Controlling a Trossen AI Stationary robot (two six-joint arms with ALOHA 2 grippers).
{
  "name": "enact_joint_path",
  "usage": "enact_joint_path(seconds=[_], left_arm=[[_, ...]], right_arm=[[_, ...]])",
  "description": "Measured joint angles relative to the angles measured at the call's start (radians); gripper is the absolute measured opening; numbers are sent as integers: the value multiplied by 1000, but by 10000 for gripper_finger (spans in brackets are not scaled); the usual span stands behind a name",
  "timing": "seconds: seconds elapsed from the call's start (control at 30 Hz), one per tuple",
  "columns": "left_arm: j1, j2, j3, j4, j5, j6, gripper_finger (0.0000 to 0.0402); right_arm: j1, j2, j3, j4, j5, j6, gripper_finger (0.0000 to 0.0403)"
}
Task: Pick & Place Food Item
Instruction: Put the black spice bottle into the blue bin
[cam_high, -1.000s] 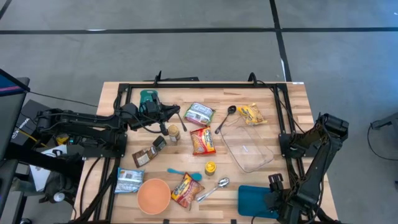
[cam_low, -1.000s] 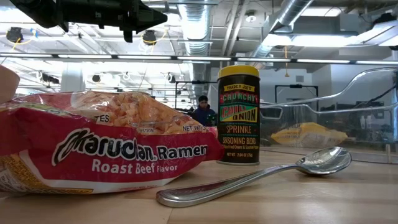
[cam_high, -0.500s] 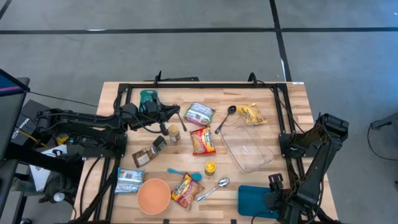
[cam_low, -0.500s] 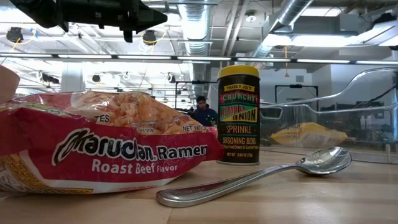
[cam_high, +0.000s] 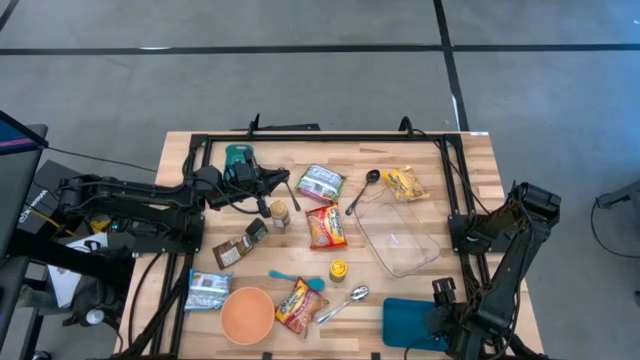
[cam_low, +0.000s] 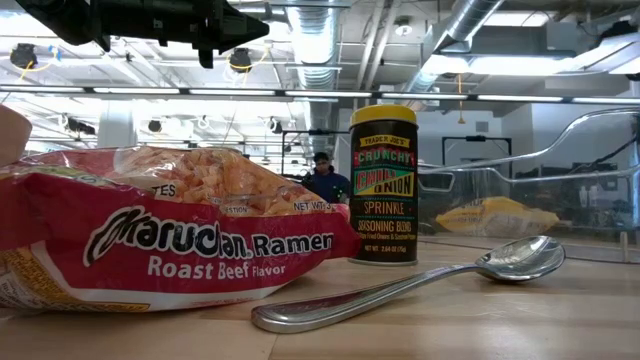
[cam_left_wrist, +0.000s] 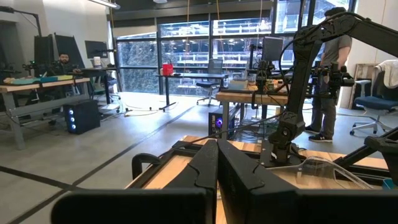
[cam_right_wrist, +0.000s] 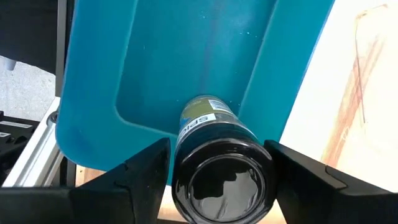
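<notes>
My right gripper (cam_right_wrist: 221, 171) is at the table's near right corner, pointing down over a blue tray (cam_high: 405, 322), also in the right wrist view (cam_right_wrist: 124, 68). It is part open around a spice jar (cam_right_wrist: 221, 168) with a black cap and a green label. My left gripper (cam_left_wrist: 217, 163) is shut and empty, raised over the far left of the table (cam_high: 287, 187). Food items lie loose on the wood: two ramen packs (cam_high: 327, 227) (cam_high: 297, 305), a green pack (cam_high: 320, 183) and a yellow bag (cam_high: 404, 183). My right gripper is part open around the spice jar just below the black cap (cam_right_wrist: 221, 186), one finger (cam_right_wrist: 152, 168) on each side. The fingers come from above, pointing down along the jar. The cap faces the wrist and the jar's bottom end (cam_right_wrist: 208, 106) is over the tray floor; whether it rests there, I cannot tell.
A clear container (cam_high: 400, 238) lies at centre right. An orange bowl (cam_high: 247, 314), a metal spoon (cam_high: 345, 303), a yellow-capped seasoning jar (cam_high: 339, 270), a black spoon (cam_high: 365, 190), a brown jar (cam_high: 279, 214) and snack bars (cam_high: 240, 245) are scattered about. A black frame (cam_high: 320, 138) rims the table.
</notes>
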Motion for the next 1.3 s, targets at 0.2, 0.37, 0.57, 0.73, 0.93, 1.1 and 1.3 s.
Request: enact_joint_path(seconds=[0.2, 0.37, 0.57, 0.73, 0.93, 1.1, 1.3], left_arm=[[0, 0, 0, 0, 0, 0, 0], [0, 0, 0, 0, 0, 0, 0], [0, 0, 0, 0, 0, 0, 0], [0, 0, 0, 0, 0, 0, 0], [0, 0, 0, 0, 0, 0, 0], [0, 0, 0, 0, 0, 0, 0], [0, 0, 0, 0, 0, 0, 0]], right_arm=[[0, 0, 0, 0, 2, 0, 250], [0, 0, 0, -4, 5, 0, 250], [0, 0, 0, -8, 7, 1, 250], [0, 0, 0, -8, 7, 1, 250], [0, 0, 0, -8, 23, 2, 251], [0, 0, 0, -13, 30, 4, 259], [0, 0, 0, -16, 30, 12, 312]])
